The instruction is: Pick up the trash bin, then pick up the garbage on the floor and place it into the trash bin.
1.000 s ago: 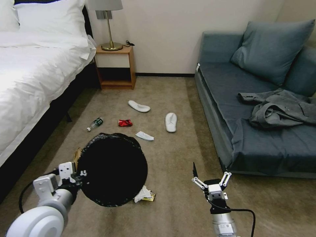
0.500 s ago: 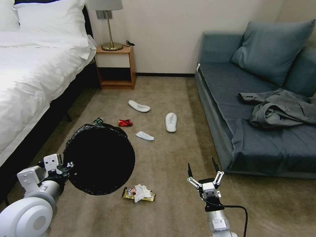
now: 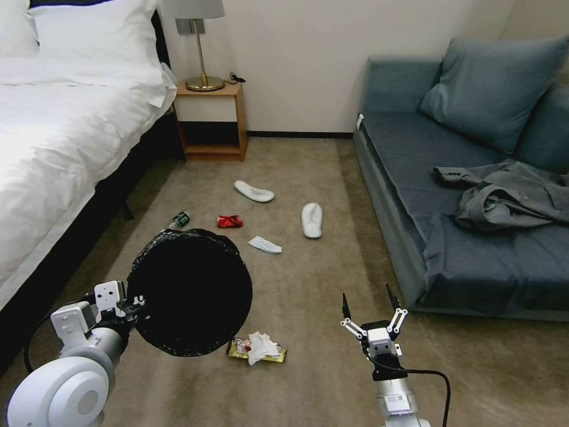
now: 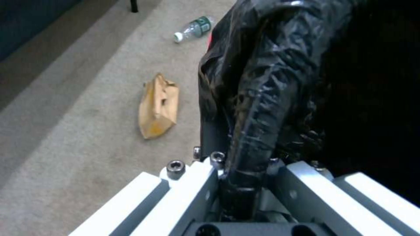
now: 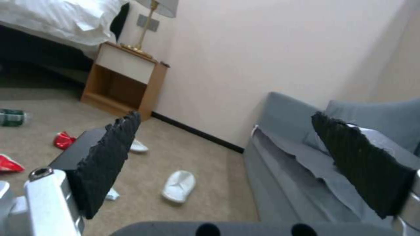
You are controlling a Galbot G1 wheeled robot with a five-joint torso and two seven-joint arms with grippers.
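Note:
The trash bin [image 3: 189, 290], lined with a glossy black bag, hangs above the carpet, its mouth toward the head camera. My left gripper [image 3: 127, 305] is shut on its rim [image 4: 245, 131]. My right gripper [image 3: 368, 309] is open and holds nothing, to the right of the bin. Garbage lies on the floor: wrappers with a crumpled tissue [image 3: 258, 349] just below the bin, a red can [image 3: 229, 221], a green-labelled bottle [image 3: 178, 220], a white tissue [image 3: 265, 245], two white slippers [image 3: 253, 191] [image 3: 312, 219] and a brown paper bag [image 4: 158, 106].
A bed [image 3: 53, 142] runs along the left. A wooden nightstand [image 3: 213, 121] with a lamp stands at the far wall. A blue sofa [image 3: 474, 196] with a grey jacket [image 3: 504, 196] lines the right. Open carpet lies between them.
The bin in my left gripper swung left, uncovering the wrappers and tissue, then came back slightly right. The right gripper turned at the wrist and stayed open. The head view shifted a little.

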